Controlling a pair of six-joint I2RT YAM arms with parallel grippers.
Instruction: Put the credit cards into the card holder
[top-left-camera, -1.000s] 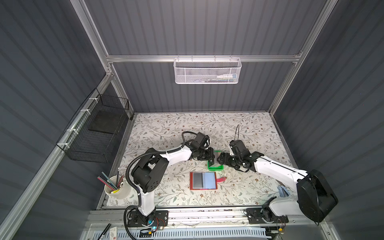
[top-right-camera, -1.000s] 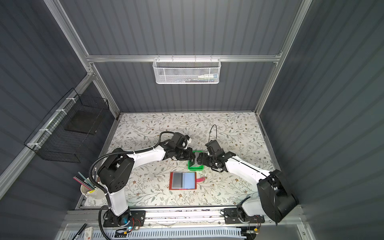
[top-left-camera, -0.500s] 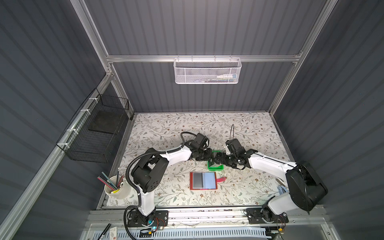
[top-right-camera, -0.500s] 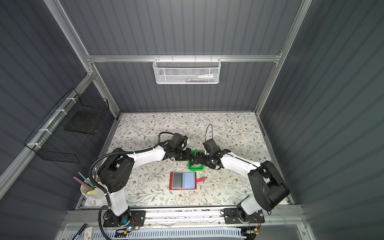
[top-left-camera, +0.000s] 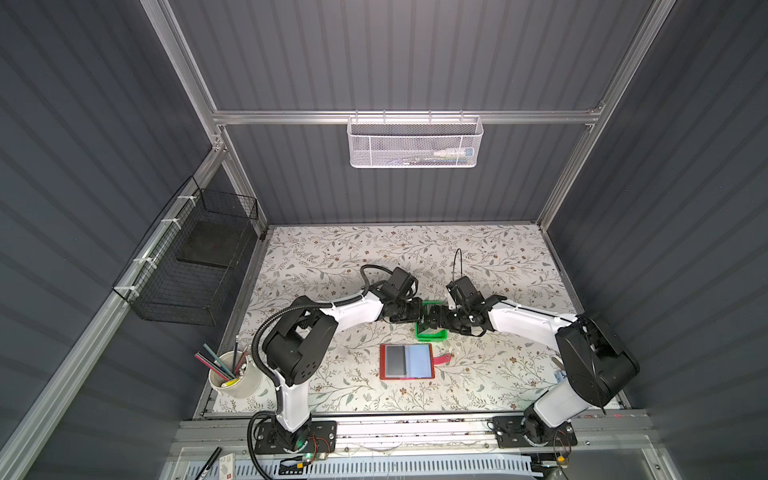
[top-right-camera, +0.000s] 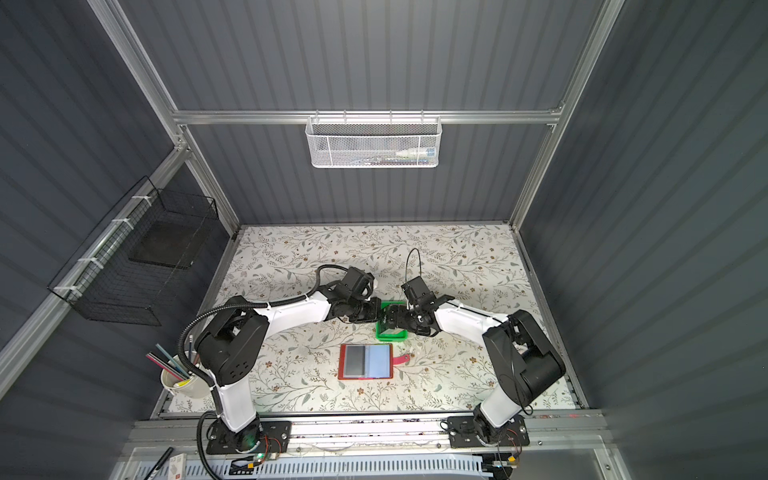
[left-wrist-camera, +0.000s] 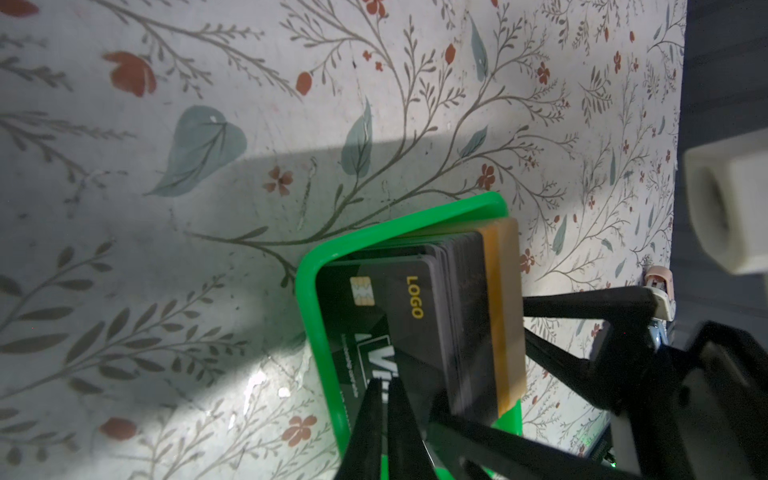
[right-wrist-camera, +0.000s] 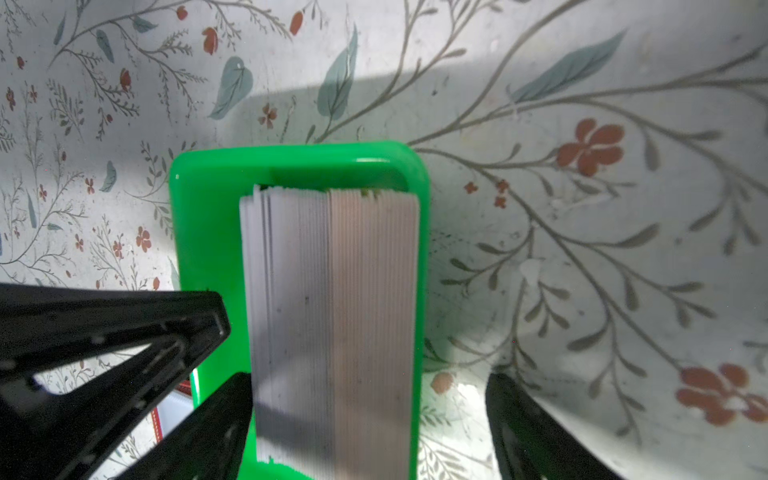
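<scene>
Standing on edge in the green tray (right-wrist-camera: 199, 232), the credit cards (right-wrist-camera: 332, 311) sit between the open right jaws; the shut left jaws are by the front card (left-wrist-camera: 374, 316)

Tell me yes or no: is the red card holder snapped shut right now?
No, in a top view the card holder lies spread open with its inside facing up, and its snap tab sticks out loose at one side.

Mid-way on the floral worktop (top-left-camera: 374, 257) sits the green plastic tray (top-left-camera: 432, 337), with the stack of plastic credit cards (left-wrist-camera: 415, 316) on edge inside. Just before it lies the red booklet card holder (top-left-camera: 417, 360), open. The left claw (left-wrist-camera: 386, 386) and right claw (right-wrist-camera: 369, 376) meet over the tray.
</scene>
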